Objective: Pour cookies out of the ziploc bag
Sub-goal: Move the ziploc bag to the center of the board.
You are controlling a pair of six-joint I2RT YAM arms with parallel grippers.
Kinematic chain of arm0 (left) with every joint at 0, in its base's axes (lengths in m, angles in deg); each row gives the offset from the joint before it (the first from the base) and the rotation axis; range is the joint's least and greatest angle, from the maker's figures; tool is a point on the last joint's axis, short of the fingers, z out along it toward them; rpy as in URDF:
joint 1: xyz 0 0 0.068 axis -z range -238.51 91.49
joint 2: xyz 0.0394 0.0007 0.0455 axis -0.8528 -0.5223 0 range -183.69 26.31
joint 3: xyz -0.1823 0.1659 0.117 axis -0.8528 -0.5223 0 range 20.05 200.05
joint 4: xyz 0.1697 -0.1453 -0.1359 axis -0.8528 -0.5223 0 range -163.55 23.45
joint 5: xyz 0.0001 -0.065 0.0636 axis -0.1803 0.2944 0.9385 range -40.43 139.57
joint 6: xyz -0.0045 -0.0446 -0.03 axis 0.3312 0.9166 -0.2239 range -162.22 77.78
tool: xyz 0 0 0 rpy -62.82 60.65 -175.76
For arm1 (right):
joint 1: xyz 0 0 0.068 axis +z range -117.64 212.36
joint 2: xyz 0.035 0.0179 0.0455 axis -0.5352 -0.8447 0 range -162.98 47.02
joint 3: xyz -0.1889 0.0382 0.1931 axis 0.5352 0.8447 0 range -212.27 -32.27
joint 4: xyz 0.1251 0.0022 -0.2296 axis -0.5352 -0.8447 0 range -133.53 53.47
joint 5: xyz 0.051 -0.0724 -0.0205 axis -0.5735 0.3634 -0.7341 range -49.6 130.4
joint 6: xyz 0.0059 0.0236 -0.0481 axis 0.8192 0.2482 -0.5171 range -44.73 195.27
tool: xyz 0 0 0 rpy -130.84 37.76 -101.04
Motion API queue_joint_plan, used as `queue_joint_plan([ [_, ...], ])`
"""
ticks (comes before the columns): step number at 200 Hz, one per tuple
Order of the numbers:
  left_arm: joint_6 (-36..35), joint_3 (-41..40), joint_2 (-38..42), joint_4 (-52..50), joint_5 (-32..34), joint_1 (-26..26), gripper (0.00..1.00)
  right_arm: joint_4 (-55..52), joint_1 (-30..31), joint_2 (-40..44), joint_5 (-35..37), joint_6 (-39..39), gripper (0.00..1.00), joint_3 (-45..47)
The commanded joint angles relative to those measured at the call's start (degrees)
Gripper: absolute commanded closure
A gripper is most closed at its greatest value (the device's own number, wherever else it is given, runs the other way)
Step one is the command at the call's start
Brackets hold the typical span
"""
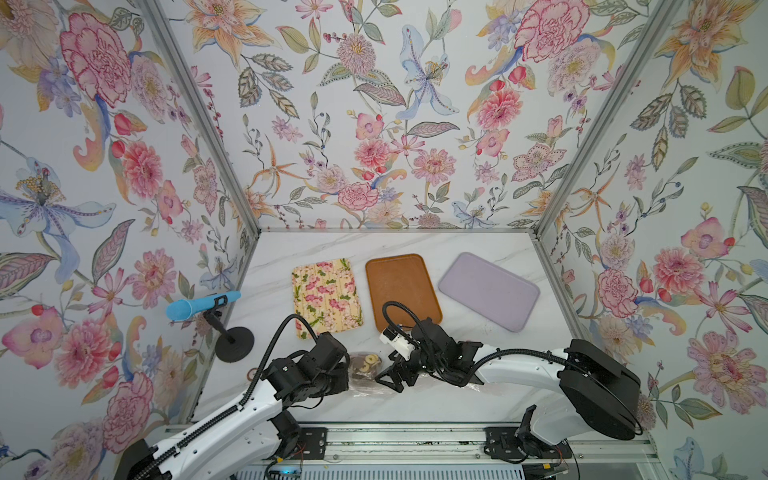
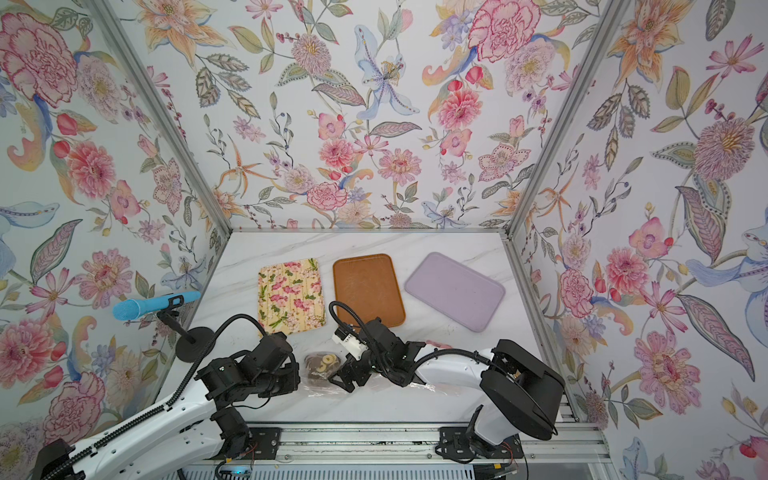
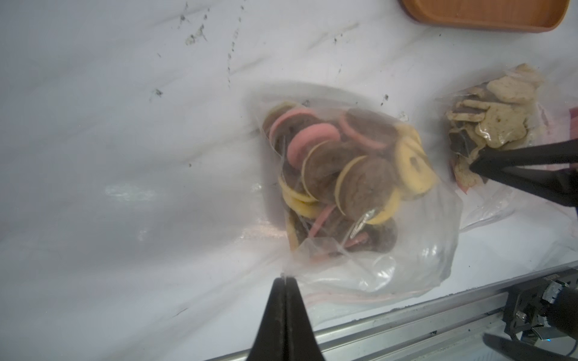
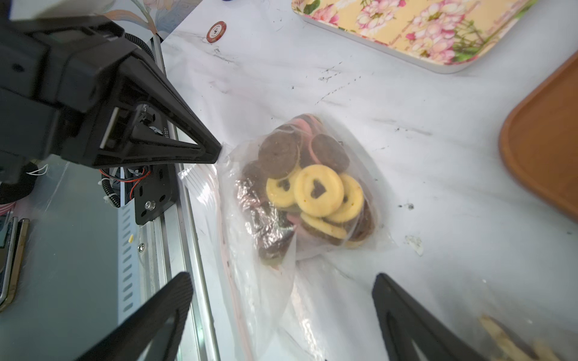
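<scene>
A booth lined with floral wallpaper [image 1: 374, 124] surrounds a white marble tabletop [image 1: 415, 249]. Near its front edge, between my two arms, lies the ziploc bag [image 3: 406, 265]. It is clear plastic, with the cookies [image 3: 344, 175] heaped at its far end: dark brown, pink and pale yellow rounds, some with a heart-shaped hole. My left gripper [image 3: 284, 279] is clenched on an edge of the plastic, close to the pink zip strip. My right gripper [image 4: 281, 276] hangs released, fingers spread wide over the slack part of the bag, touching nothing. I cannot tell whether the seal is open. I judge the step to be securing the bag. To do it well, my right fingers should pinch plastic only, away from the cookies, so nothing is crushed and the film does not slip. Beyond, apart from the bag, lie a floral tray [image 1: 326, 295], a brown tray [image 1: 401, 291] and a lilac tray [image 1: 488, 291]. A second bag [image 3: 494, 125] of beige cookies lies just beside my right fingers and could snag. The metal rail [image 3: 406, 318] runs close along the zip side.
</scene>
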Motion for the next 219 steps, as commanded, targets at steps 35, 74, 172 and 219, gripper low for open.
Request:
queue_joint_plan([
  [35,-8.8,8.8,-9.2,1.1,14.7,-5.8,1.00,0.4,-1.8,-0.4,2.0,-1.3,0.06,-2.8],
  [74,-18.2,12.7,-14.9,6.4,13.2,-13.4,1.00,1.3,-2.3,-2.3,2.4,-2.3,0.06,-4.5],
  [172,-28.6,18.6,-21.4,10.7,9.9,-15.8,0.71,3.4,-2.0,-7.9,7.4,-8.1,0.07,-11.5],
  [219,-24.6,13.8,-10.8,10.6,15.8,-18.0,0.63,3.3,-2.8,-8.9,5.1,-9.4,0.07,-14.0],
])
